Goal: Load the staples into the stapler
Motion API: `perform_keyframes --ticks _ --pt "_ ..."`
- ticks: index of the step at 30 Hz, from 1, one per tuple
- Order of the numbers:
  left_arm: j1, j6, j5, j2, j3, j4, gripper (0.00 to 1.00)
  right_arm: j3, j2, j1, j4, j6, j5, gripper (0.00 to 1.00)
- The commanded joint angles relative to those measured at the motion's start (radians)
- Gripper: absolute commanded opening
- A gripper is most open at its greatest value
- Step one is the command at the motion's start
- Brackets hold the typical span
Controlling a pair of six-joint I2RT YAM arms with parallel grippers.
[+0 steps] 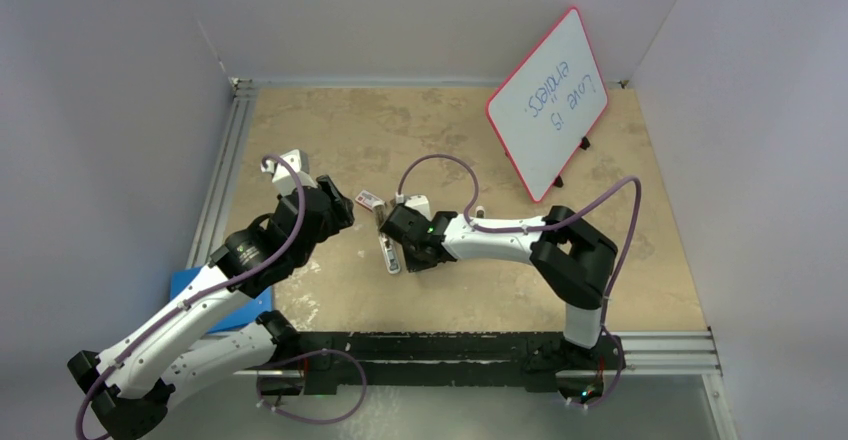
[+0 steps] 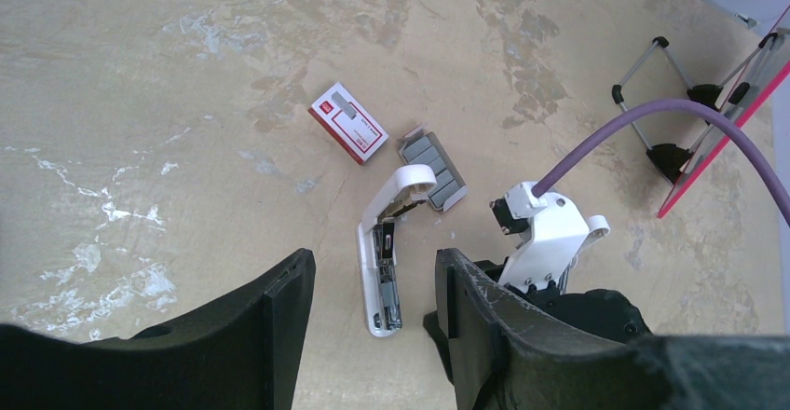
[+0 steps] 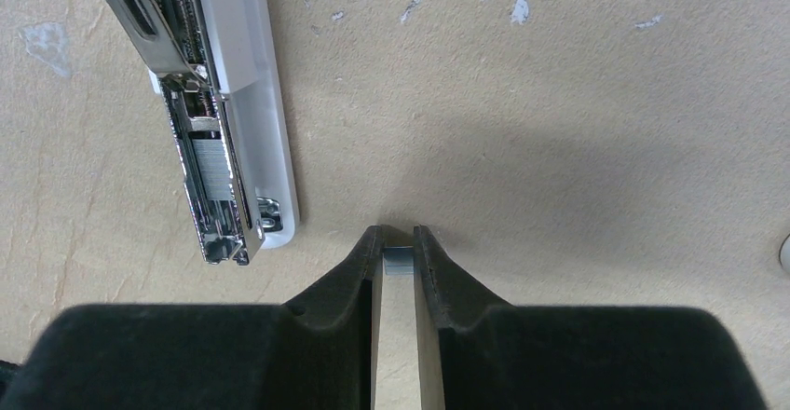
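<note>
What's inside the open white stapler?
Inside the stapler you can see a shiny metal channel holding a coiled spring and a grey ridged block, perhaps staples. Anything under that block is covered, so I cannot tell.

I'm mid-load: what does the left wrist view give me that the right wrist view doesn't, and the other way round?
Only the left wrist view shows the red-and-white sleeve, the tray of grey staples lying near it, and the whiteboard's stand. Only the right wrist view shows the right pincer closed on a small grey strip of staples. Both show the stapler lying open with its metal channel exposed.
</note>
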State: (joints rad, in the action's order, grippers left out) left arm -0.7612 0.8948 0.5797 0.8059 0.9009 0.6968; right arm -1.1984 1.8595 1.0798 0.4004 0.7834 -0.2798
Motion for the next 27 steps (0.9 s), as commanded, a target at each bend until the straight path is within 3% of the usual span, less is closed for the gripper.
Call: perform_keyframes --ticks 1,12,27 --pt "0.003 -0.008 0.007 -0.010 -0.009 -0.025 0.50 0.007 -0.064 0.003 0.027 0.045 -0.054 0.19" --pt "0.003 -0.010 0.000 -0.004 -0.008 -0.028 0.51 0.077 -0.181 -0.028 0.025 0.148 -0.186 0.21" --pt "0.003 -0.025 -0.017 0.022 -0.002 -0.046 0.50 0.310 -0.399 -0.219 -0.052 0.209 -0.273 0.22"
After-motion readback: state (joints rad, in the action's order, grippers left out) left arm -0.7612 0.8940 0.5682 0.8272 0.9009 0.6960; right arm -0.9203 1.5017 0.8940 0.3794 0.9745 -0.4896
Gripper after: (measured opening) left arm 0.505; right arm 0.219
